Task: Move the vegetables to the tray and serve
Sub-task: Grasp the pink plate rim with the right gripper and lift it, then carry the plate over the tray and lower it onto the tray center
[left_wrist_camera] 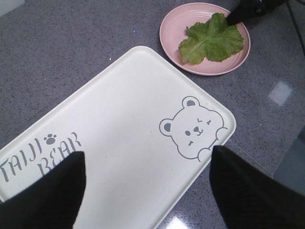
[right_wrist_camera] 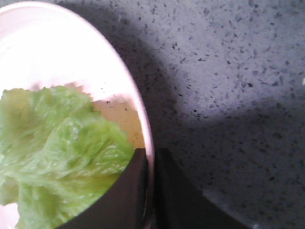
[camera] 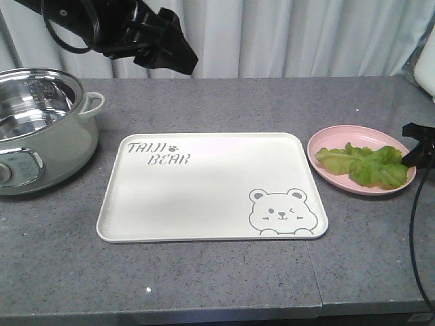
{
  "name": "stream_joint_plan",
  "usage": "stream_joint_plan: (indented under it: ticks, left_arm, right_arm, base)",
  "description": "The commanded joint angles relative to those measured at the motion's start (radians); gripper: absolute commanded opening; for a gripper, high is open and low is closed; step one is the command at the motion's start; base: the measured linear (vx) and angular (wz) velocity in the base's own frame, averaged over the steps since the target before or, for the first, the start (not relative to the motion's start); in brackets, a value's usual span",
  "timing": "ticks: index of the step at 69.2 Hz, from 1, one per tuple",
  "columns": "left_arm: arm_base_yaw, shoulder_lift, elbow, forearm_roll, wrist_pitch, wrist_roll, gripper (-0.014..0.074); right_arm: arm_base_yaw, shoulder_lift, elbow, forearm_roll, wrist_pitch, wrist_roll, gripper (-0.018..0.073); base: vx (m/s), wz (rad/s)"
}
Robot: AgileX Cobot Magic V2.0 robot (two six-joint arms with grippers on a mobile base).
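The cream-white tray [camera: 211, 183] with "TAIJI BEAR" lettering lies in the middle of the grey counter. To its right, the green lettuce vegetables [camera: 367, 164] rest on a round pink plate [camera: 327, 139]. My right gripper [right_wrist_camera: 150, 157] is shut on the plate's right rim [right_wrist_camera: 119, 62], one finger inside beside the vegetables [right_wrist_camera: 62, 143], one outside. My left gripper [left_wrist_camera: 147, 152] hangs open and holds nothing, high over the tray [left_wrist_camera: 128, 119]. The left wrist view also takes in the vegetables [left_wrist_camera: 212, 40] and the right gripper [left_wrist_camera: 234, 18] at the plate.
A pale green electric pot [camera: 41, 136] with a steel inner bowl stands at the left, its handle toward the tray. A black cable [camera: 414, 224] hangs from the right arm near the counter's right end. The counter's front edge runs just below the tray.
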Motion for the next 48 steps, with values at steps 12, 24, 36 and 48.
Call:
stream_joint_plan:
  ticks: [12,24,36,48]
  left_arm:
    - [-0.004,-0.043,-0.027,-0.020,-0.021,-0.006,0.0514]
    - [-0.004,-0.043,-0.027,0.010,-0.021,-0.007,0.0514]
    - [-0.004,-0.043,-0.027,0.048,-0.021,-0.007,0.0514]
    - [-0.004,-0.043,-0.027,0.059,-0.021,-0.030,0.0514]
  right_arm:
    - [-0.020,-0.101,-0.090,0.118,0.031,-0.025,-0.0006]
    - [-0.024,-0.102,-0.228,0.150,0.153,-0.020,-0.0006]
    - [0.034,-0.102,-0.325,0.224,0.228,-0.012,-0.0006]
    - [0.195,-0.100,-0.349,0.227,0.240,0.001,-0.0006]
  base:
    - [0.00,0.00]
    - [0.00,0.00]
    - [0.00,0.00]
    - [0.00,0.00]
